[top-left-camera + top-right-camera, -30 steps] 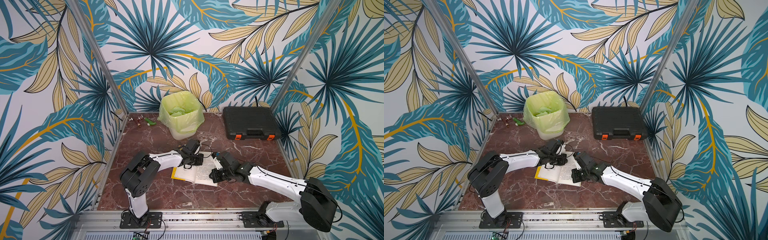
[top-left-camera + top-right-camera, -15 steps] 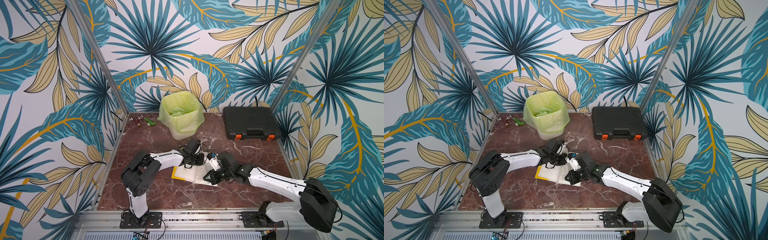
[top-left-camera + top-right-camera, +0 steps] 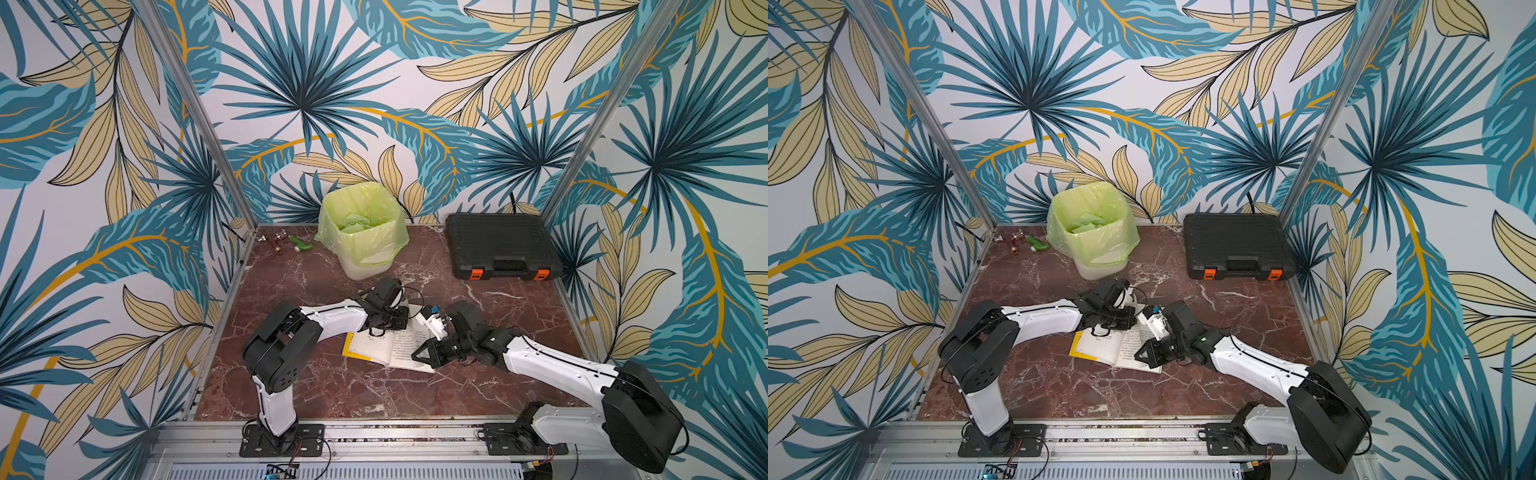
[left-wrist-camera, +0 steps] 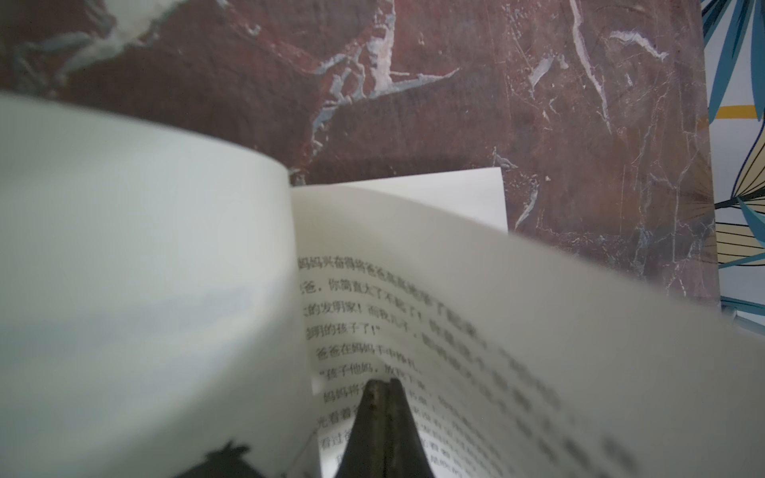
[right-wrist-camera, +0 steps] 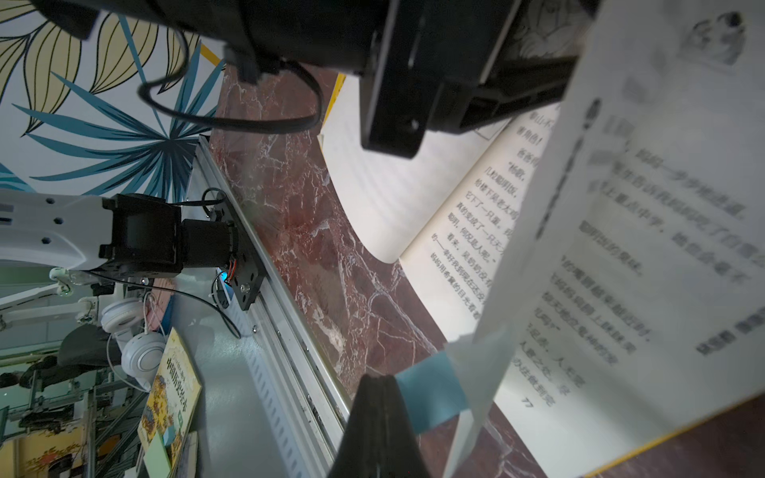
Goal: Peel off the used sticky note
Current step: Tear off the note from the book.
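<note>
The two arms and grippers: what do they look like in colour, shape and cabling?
The left arm and right arm match: glossy white link shells with small dark holes, joined by bulky black joint housings. Thin black cables loop at the wrists and bases. The left gripper and right gripper are black and taper to a dark wedge.

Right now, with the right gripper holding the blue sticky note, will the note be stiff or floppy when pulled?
Probably floppy: the blue sticky note is a thin paper strip pinched by the right gripper. Its glue seems to hold fairly well, since the page is lifted along with it. That thin page may tear if pulled fast.
</note>
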{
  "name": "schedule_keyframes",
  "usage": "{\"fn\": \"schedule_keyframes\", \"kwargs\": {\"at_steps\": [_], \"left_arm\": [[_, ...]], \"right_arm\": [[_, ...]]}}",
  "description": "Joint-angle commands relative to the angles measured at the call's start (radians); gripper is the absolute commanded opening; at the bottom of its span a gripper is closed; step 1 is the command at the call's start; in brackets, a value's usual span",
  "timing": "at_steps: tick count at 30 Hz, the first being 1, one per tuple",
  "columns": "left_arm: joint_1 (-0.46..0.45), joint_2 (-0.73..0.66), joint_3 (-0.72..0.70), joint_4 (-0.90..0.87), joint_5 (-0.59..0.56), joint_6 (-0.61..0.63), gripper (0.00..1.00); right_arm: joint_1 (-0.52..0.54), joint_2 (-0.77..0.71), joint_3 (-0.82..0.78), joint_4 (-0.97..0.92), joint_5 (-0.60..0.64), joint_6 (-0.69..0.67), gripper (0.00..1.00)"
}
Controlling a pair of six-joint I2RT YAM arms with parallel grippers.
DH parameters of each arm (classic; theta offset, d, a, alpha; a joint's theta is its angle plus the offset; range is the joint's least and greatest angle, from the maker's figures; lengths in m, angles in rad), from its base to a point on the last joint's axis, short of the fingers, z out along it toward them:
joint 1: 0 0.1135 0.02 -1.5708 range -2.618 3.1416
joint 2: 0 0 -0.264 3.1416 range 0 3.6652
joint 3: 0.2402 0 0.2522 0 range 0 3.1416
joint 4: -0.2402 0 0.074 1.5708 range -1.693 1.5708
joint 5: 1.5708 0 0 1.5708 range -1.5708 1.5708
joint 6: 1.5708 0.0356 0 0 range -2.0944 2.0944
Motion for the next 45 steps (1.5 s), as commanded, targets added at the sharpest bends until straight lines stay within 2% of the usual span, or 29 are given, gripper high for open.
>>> {"fn": "schedule_keyframes", "kwargs": {"at_steps": [1, 6, 14, 16, 19, 23, 31, 40, 45], "left_arm": [[-0.002, 0.037, 0.024, -0.001, -0.011, 0.020, 0.03], [-0.002, 0.038, 0.028, -0.003, -0.012, 0.020, 0.03], [-0.004, 0.040, 0.024, 0.001, -0.015, 0.015, 0.03], [-0.003, 0.041, 0.024, -0.001, -0.017, 0.016, 0.03], [-0.003, 0.038, 0.025, 0.003, -0.018, 0.015, 0.03], [-0.004, 0.044, 0.029, 0.001, -0.013, 0.018, 0.03], [-0.005, 0.042, 0.024, 0.002, -0.016, 0.024, 0.03], [-0.004, 0.038, 0.016, 0.007, -0.018, 0.019, 0.03], [-0.005, 0.036, 0.010, 0.006, -0.020, 0.018, 0.03]], "right_arm": [[0.006, 0.032, -0.026, 0.041, -0.110, 0.006, 0.00], [0.008, 0.054, -0.033, 0.021, -0.128, -0.013, 0.00], [0.008, 0.034, -0.037, -0.033, -0.066, -0.045, 0.00], [0.000, 0.021, -0.032, -0.063, -0.015, -0.047, 0.00], [-0.037, -0.008, -0.017, -0.139, 0.133, -0.021, 0.00], [-0.105, -0.028, 0.005, -0.143, 0.238, 0.048, 0.00], [-0.170, 0.087, 0.057, -0.090, 0.239, 0.149, 0.00], [-0.204, 0.146, 0.080, -0.060, 0.345, 0.211, 0.00], [-0.224, 0.177, 0.086, -0.065, 0.364, 0.233, 0.00]]}}
